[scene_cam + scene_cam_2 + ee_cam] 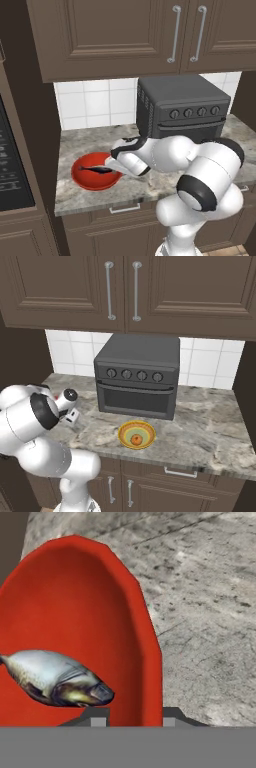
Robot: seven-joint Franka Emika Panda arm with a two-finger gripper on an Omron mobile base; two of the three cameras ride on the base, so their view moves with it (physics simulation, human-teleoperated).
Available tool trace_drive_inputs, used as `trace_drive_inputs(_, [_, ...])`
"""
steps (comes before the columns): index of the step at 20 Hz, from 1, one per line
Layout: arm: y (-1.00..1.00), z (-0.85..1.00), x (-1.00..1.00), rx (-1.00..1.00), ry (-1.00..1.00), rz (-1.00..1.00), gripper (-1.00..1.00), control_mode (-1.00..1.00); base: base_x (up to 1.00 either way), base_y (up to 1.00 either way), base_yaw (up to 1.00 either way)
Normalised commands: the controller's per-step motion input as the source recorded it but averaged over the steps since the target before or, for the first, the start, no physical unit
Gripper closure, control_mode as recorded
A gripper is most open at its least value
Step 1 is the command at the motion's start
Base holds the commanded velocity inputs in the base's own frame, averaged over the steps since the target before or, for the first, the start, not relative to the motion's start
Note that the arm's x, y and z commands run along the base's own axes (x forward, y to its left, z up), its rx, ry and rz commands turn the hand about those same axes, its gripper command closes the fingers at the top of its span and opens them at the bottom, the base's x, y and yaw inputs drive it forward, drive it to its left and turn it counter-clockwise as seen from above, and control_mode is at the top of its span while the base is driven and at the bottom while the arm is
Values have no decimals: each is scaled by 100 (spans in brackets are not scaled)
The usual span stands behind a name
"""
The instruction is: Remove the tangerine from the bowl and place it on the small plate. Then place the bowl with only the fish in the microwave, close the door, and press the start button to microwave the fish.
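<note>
The gripper (131,716) had its fingers narrowed onto the right rim of the bowl (75,612), one inside, one outside, the fish (57,679) lying crosswise just left, the tangerine (136,440) on the small plate (136,434).

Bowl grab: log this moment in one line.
step: grasp bowl rim | gripper: shut on rim | fish: in bowl | tangerine: on plate | bowl: on counter
</note>
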Motion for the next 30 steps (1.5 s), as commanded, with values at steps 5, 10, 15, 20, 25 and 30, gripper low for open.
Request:
trace_drive_inputs(5, [15, 0, 0, 1, 0, 0, 100, -100, 0, 0, 0])
trace_drive_inputs(10, [0, 12, -20, 1, -2, 0, 100, -100, 0, 0, 0])
trace_drive_inputs(15, [-3, 36, -28, 1, -7, 0, 100, -100, 0, 0, 0])
trace_drive_inputs(20, [-20, 71, -37, 6, -2, -1, 100, -100, 0, 0, 0])
trace_drive_inputs(25, [-45, 87, -39, 5, 0, -6, 100, -100, 0, 0, 0])
trace_drive_inputs(30, [-61, 85, -44, 0, 0, -11, 100, -100, 0, 0, 0])
